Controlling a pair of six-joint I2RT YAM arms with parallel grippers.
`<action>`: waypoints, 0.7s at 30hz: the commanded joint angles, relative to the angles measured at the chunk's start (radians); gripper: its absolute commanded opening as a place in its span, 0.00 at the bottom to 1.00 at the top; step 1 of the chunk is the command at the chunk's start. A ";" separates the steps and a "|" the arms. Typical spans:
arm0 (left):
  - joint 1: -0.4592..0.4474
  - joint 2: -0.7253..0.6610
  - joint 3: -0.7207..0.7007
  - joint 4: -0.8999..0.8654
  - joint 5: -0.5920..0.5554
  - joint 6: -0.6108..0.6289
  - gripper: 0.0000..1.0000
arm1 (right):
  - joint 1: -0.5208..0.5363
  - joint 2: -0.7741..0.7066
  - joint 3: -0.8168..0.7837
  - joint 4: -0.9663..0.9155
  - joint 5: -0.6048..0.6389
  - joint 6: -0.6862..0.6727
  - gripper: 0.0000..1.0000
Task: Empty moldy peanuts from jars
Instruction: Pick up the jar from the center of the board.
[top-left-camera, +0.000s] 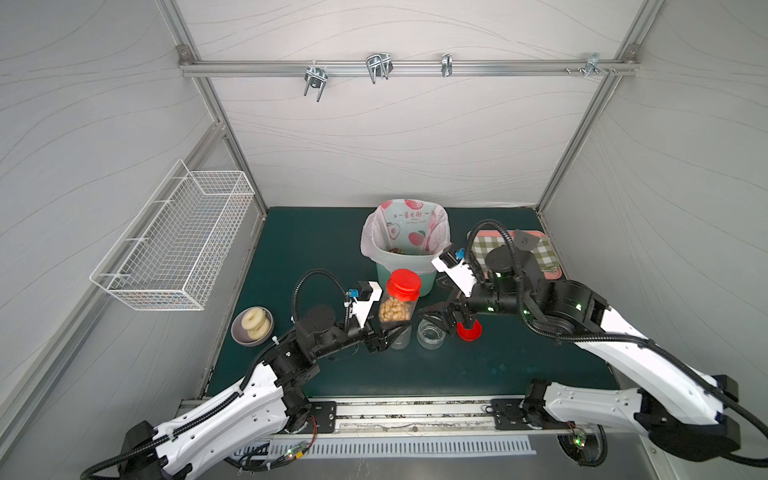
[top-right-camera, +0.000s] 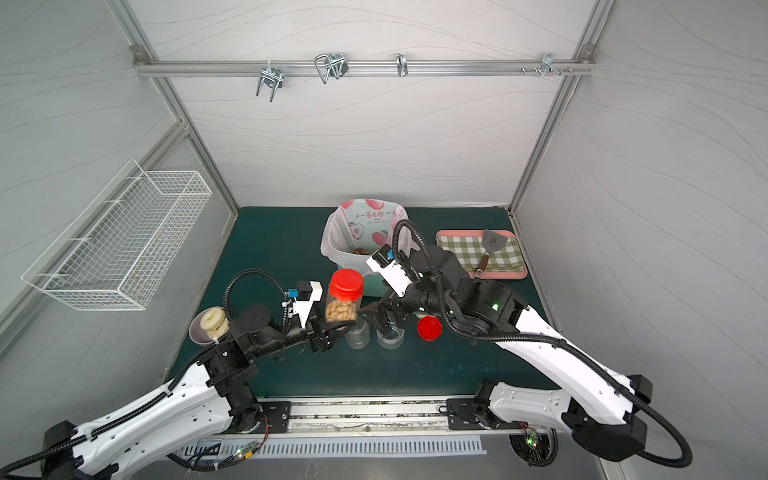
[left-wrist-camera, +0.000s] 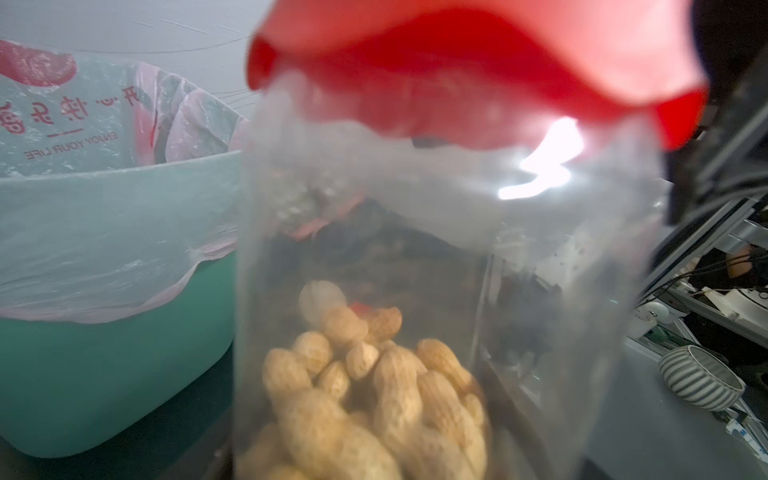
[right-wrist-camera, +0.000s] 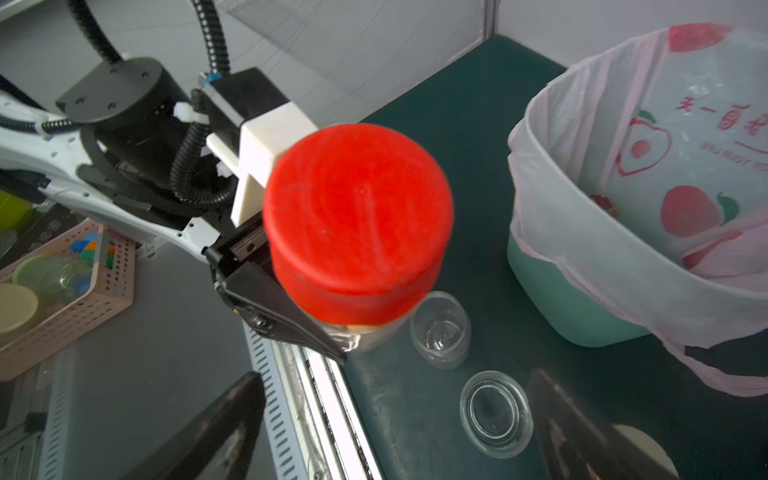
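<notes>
In both top views my left gripper (top-left-camera: 392, 327) is shut on the base of a clear jar with a red lid (top-left-camera: 403, 286), holding it upright above the mat. Peanuts (top-left-camera: 394, 309) fill the lower part of that jar (left-wrist-camera: 374, 395). An empty lidless tall jar (top-right-camera: 357, 334) stands just behind it. A short, wide empty jar (top-right-camera: 390, 337) stands next to that one. My right gripper (right-wrist-camera: 399, 374) hangs open over the short jar (right-wrist-camera: 496, 413) with nothing between its fingers. A loose red lid (top-right-camera: 429, 328) lies on the mat beside it.
A mint-green bin (top-left-camera: 401, 276) with a pink printed bag stands behind the jars, with brown bits inside. A bowl of donuts (top-left-camera: 252, 326) sits at the left. A tray (top-right-camera: 480, 253) with a checked cloth and spatula lies at the back right. A wire basket (top-left-camera: 174, 241) hangs on the left wall.
</notes>
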 joint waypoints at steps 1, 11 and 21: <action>0.001 -0.031 0.001 0.082 -0.053 -0.012 0.34 | -0.054 -0.051 -0.058 0.082 0.006 0.030 0.99; 0.000 -0.108 -0.066 0.146 -0.173 -0.057 0.30 | -0.106 -0.061 -0.146 0.282 0.116 0.130 0.99; 0.001 -0.125 -0.064 0.089 -0.228 -0.012 0.30 | -0.100 0.001 -0.164 0.289 0.114 0.161 0.99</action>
